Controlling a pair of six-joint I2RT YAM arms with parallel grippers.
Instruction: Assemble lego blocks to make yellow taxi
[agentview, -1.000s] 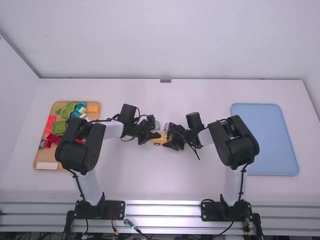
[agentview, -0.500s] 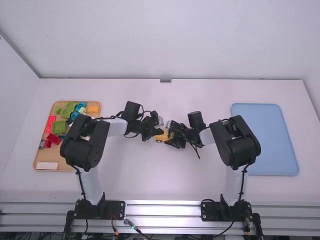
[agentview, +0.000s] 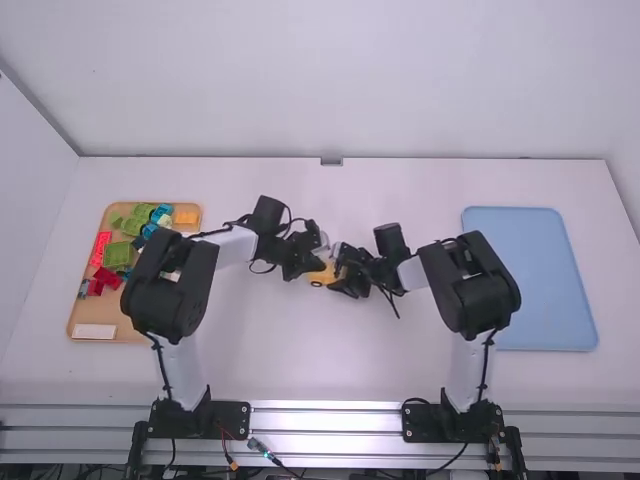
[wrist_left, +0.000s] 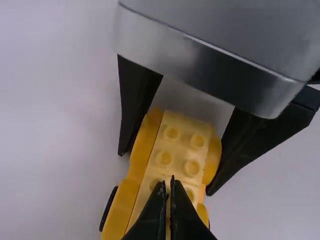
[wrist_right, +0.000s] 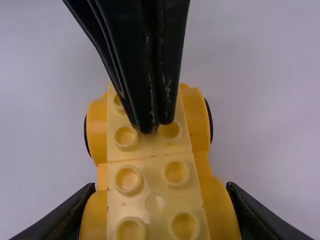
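Mid-table in the high view are my left gripper (agentview: 312, 264) and my right gripper (agentview: 343, 276), with the yellow taxi body (agentview: 321, 277) between them. Fingers of my right gripper (wrist_right: 160, 189) hold the body's rounded sides near one end in the right wrist view. On top, the body (wrist_right: 153, 150) has pale yellow plates with studs, and dark wheels stand out at its sides. My left gripper (wrist_left: 170, 184) has its fingertips together over the studded top (wrist_left: 181, 145) in the left wrist view, with nothing seen between them. Whether the tips touch the studs I cannot tell.
At the left, an orange-brown tray (agentview: 92, 318) holds red, green, blue and yellow blocks, plus a white plate (agentview: 95, 331) near its front edge. A flat blue tray (agentview: 530, 280) lies at the right.
My left gripper has shifted a little to the right and away from the camera, over the taxi body. The right arm and the body have hardly moved.
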